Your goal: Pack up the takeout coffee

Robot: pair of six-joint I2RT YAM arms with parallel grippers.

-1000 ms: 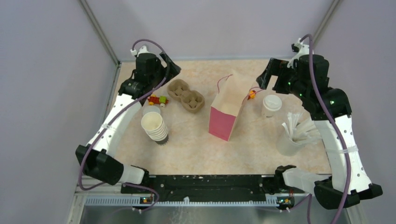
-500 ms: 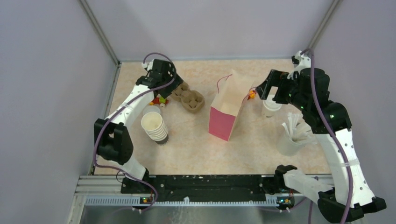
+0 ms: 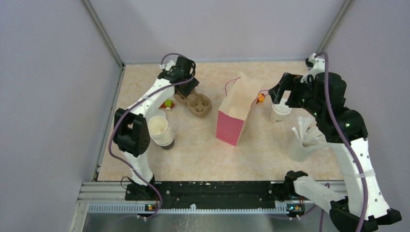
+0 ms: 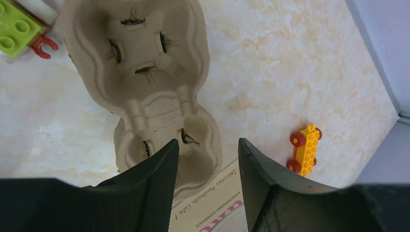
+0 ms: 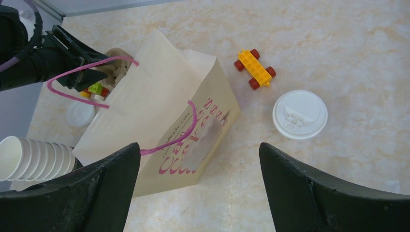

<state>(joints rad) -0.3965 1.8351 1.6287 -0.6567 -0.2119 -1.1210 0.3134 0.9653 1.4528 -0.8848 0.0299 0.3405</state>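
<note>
Beyond the right gripper point(image 5: 199, 147), jaws wide and empty, stands the small white lidded paper cup point(image 5: 300, 114) (untouched); left gripper point(image 4: 208, 147) jaws half-parted above brown pulp carrier point(image 4: 145, 58).

Top camera: we look down from above and behind the arm bases, taking in the whole beige marbled desk point(image 3: 270, 154). Left wrist camera: very close, facing down onto the brown moulded-pulp cup carrier point(image 4: 140, 72). Right wrist camera: higher, tilted toward the cream-and-pink paper bag point(image 5: 159, 111). We find the yellow red-wheeled toy brick car point(image 4: 303, 150) in all three views.
</note>
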